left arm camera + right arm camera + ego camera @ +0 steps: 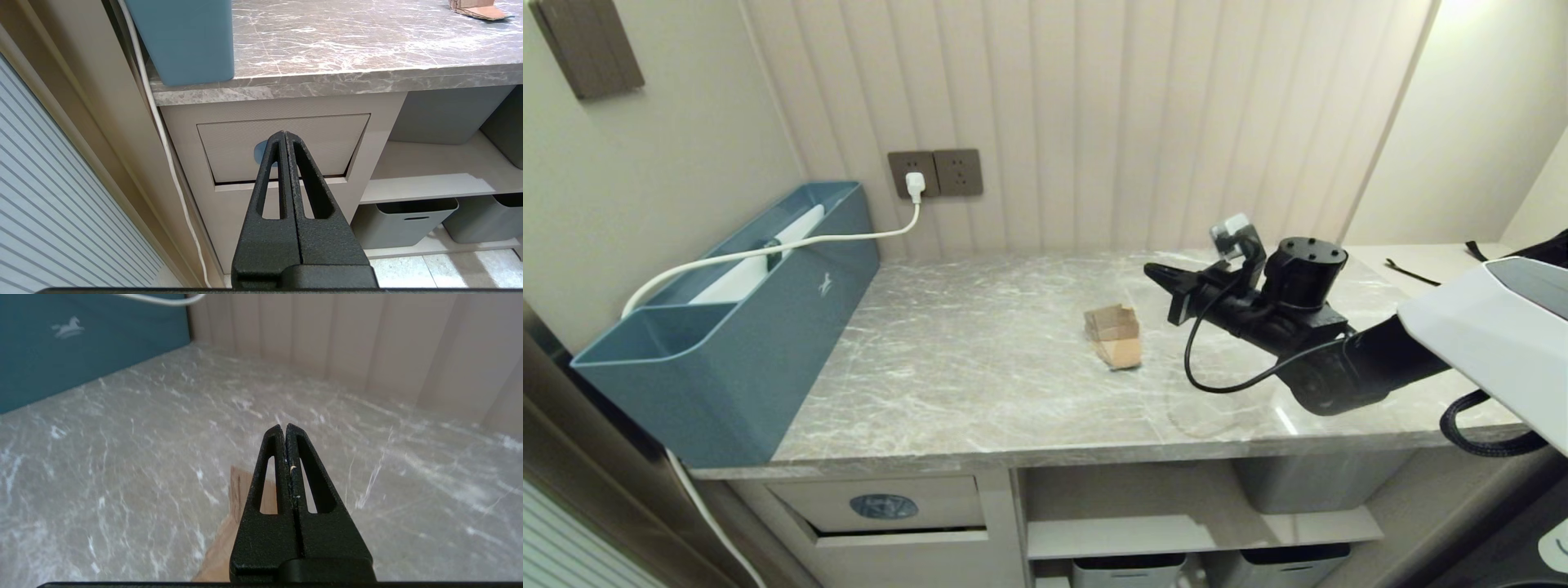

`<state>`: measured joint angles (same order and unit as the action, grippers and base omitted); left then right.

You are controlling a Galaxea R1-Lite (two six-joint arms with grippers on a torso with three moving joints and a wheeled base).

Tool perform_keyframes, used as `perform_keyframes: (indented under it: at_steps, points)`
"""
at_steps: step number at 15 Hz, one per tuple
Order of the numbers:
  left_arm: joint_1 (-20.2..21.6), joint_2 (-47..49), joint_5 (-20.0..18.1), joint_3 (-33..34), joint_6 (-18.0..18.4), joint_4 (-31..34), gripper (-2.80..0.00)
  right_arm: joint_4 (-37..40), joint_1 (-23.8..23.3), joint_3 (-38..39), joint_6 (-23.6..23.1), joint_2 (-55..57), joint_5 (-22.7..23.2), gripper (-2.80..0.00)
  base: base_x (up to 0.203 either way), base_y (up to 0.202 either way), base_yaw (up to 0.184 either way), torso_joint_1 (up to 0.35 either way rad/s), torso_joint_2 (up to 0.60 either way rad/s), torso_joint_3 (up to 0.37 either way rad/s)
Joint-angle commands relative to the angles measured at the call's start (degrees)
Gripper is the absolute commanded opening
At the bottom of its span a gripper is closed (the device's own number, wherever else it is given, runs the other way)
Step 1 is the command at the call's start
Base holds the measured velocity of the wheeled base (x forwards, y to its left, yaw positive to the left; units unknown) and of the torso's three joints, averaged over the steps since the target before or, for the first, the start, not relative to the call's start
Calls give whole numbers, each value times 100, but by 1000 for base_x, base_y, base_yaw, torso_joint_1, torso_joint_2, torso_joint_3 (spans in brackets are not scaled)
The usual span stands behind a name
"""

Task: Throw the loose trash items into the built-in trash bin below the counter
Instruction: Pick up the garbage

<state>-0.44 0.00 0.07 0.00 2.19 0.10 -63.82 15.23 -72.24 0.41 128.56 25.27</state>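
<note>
I'm at the approach step, nothing picked up yet. At nine o'clock along the wall sits the long teal box (727, 327) with a white cable (768, 249) running to the socket. Below it, at seven o'clock under the counter (980, 392), is the built-in trash bin (882, 505), flap shut. My left gripper (284, 134) hangs parked before that flap, clenched and empty. The loose trash items (1114, 335) lie mid-counter. At three o'clock from them my right gripper (1156, 272) hovers near, clenched on nothing. Next I judge it must spread its jaws and descend onto the cardboard. Nothing blocks the path.
</note>
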Motion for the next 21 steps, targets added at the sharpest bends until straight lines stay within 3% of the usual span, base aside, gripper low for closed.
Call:
perform_keyframes:
  at_steps: [1, 4, 9, 10, 21]
  points:
    - [0, -9, 1, 0, 0, -1, -280, -42, 6, -18, 10, 268, 34, -280, 0, 0, 0, 0, 0, 0]
    - [0, -9, 1, 0, 0, -1, -280, -43, 95, -124, -41, 407, 268, -280, 0, 0, 0, 0, 0, 0]
    - [0, -9, 1, 0, 0, -1, -280, -38, 288, -310, -164, 363, 248, -280, 0, 0, 0, 0, 0, 0]
    - [0, -9, 1, 0, 0, -1, -280, -35, 288, -399, -164, 370, 244, 0, 0, 0, 0, 0, 0, 0]
    - [0, -9, 1, 0, 0, -1, -280, -9, 279, -534, -121, 1002, 268, 0, 0, 0, 0, 0, 0, 0]
